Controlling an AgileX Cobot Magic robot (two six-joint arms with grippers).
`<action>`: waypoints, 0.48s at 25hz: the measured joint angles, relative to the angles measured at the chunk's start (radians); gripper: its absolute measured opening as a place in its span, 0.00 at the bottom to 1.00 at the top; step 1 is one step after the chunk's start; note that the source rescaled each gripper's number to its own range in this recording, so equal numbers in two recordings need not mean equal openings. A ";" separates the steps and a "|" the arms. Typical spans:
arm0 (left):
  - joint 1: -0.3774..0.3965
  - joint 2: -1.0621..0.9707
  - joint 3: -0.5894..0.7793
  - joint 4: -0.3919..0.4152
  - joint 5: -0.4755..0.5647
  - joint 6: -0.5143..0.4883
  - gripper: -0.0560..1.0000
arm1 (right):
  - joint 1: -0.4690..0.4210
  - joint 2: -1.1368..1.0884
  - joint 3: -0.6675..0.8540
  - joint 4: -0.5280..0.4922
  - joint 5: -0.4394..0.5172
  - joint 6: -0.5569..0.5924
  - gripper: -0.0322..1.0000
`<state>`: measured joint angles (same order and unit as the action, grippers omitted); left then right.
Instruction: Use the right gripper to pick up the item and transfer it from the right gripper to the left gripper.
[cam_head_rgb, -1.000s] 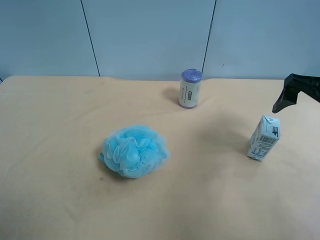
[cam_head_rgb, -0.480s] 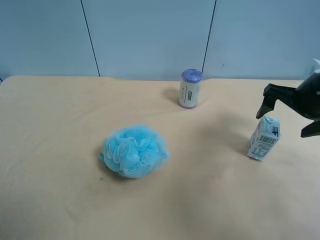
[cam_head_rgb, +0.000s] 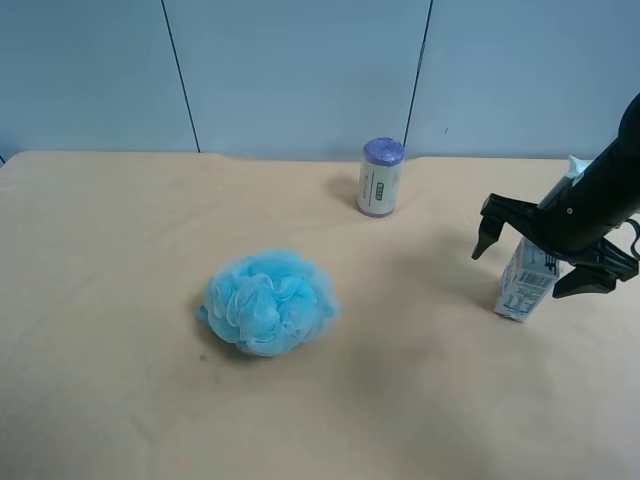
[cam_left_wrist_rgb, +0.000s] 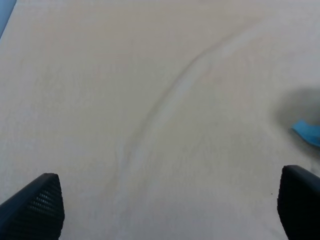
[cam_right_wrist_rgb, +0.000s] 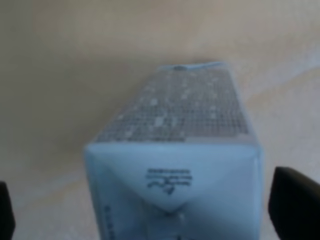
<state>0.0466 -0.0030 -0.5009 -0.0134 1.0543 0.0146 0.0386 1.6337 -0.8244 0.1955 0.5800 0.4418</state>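
At the high view's right side, item: the milk carton (cam_head_rgb: 520, 296) stands on its base on the counter (cam_head_rgb: 120, 220), gable up, well apart from the blue sponge (cam_head_rgb: 268, 302) and the purple-topped cylinder (cam_head_rgb: 380, 178). Standing free, it leaves both flanks open to a grasp.
High view, right gripper: the right gripper (cam_head_rgb: 520, 271) straddles the carton's upper part. Its jaws are spread wide, one tip on each side, and pinch nothing; contact cannot be made out.
High view, arm pose: the black arm slants down from the right edge, wrist pitched toward the counter, with a white piece near the wrist.
Right wrist view, carton: it fills the middle, gable nearest the camera. A dark jaw tip shows at each edge, with a gap between tip and carton, but it sits off-centre, nearer the right tip, so closing would probably not press both flat sides evenly.
Right wrist view, step: judged pre-grasp, with closing yet to come.
Left wrist view, left gripper: the left gripper (cam_left_wrist_rgb: 167, 202) hangs over bare counter, jaws spread and empty, a sliver of sponge at one edge. It is likely parked for the handover and is absent from the high view.
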 joint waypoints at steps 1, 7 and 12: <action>0.000 0.000 0.000 0.000 0.000 0.001 0.88 | 0.000 0.000 -0.002 0.000 -0.001 0.002 1.00; 0.000 0.000 0.000 0.000 0.000 0.001 0.88 | 0.000 -0.006 -0.065 0.000 0.073 -0.006 1.00; 0.000 0.000 0.000 0.000 0.000 0.001 0.88 | 0.000 -0.006 -0.096 -0.007 0.133 -0.012 1.00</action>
<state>0.0466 -0.0030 -0.5009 -0.0134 1.0543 0.0159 0.0386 1.6282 -0.9205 0.1884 0.7133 0.4296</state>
